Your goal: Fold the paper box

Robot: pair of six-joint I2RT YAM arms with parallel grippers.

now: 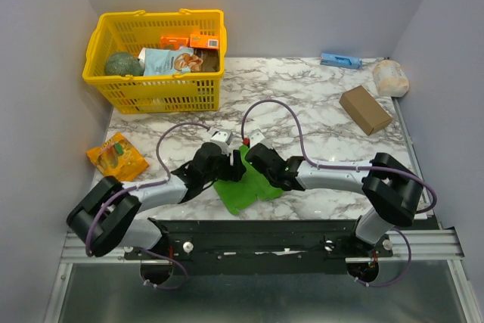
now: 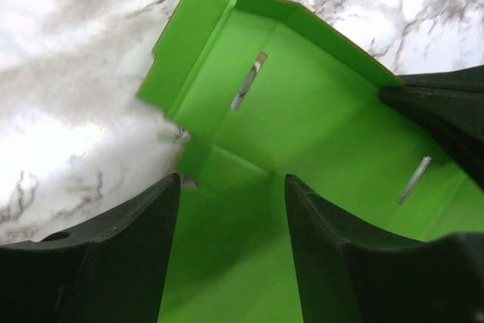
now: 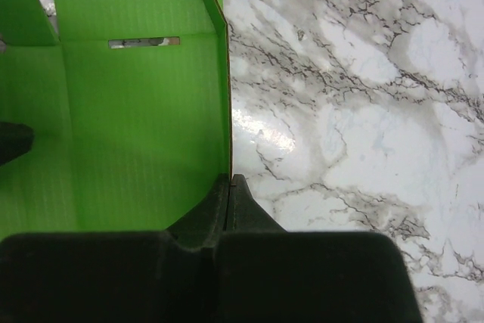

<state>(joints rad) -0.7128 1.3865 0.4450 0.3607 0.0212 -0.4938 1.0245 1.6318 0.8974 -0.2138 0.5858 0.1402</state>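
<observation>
One paper box (image 1: 242, 191) — open, long axis unclear

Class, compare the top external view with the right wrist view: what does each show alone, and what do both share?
Only the top view: the yellow basket, the brown cardboard box and the orange packet. Only the right wrist view: a slot cut in the card, and the right gripper up close, jaws shut on a raised wall. Both: the green paper box on the marble table.

Green paper box (image 1: 243, 189) (centre), yellow basket (image 1: 168, 88) behind
</observation>
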